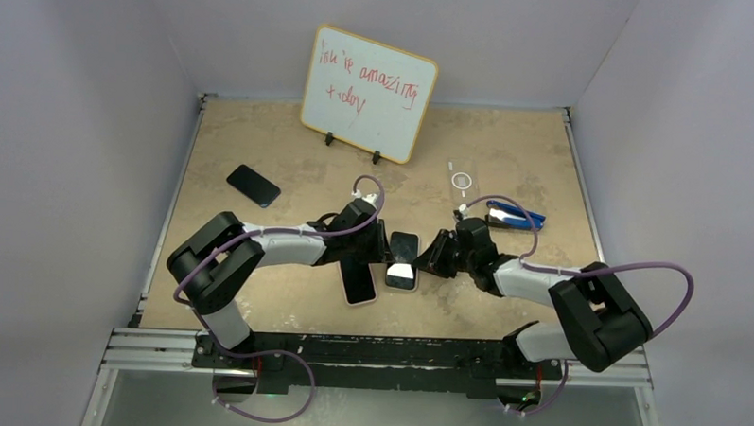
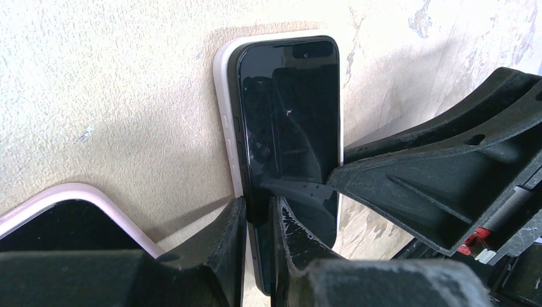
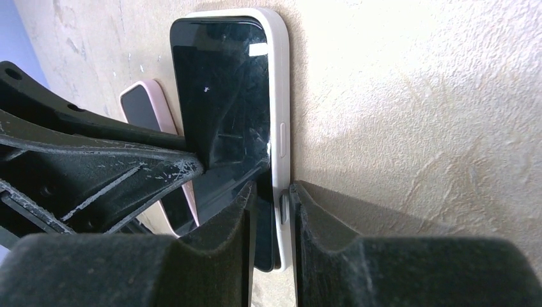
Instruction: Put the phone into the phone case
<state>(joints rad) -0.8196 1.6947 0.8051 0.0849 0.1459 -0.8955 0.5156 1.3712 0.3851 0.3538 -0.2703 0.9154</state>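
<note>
- While the dark phone (image 1: 253, 185) lies alone at the left of the table (image 1: 262, 133), well apart from both arms, I cannot tell whether it wears a case.
- The left gripper (image 2: 259, 220) is clenched on the left long edge of the phone (image 1: 403, 252), whose dark body shows between its fingers.
- Just beside it lies a second phone in a pink case (image 1: 359, 281), flat and untouched.
- The task's phone rests at mid-table between the two arms, screen up, inside the white phone case (image 3: 279, 83). Its far end looks seated; the near end I cannot judge.
- The right gripper (image 3: 275, 192) is clamped on the opposite long edge, pinching case wall and phone together.
- Further right lie a clear flat piece with a ring (image 1: 462, 181), possibly another case, and a blue object (image 1: 515, 216); a whiteboard (image 1: 368, 91) stands at the back.
- Handling, as I judge it: the phone is rigid, glass-faced and slick, so it should slide rather than bend. The case rim should flex. The long edges are the safest hold, with pressure at the corners and not the screen.
- Count: three phones, two opaque cases, two grippers, one whiteboard.
</note>
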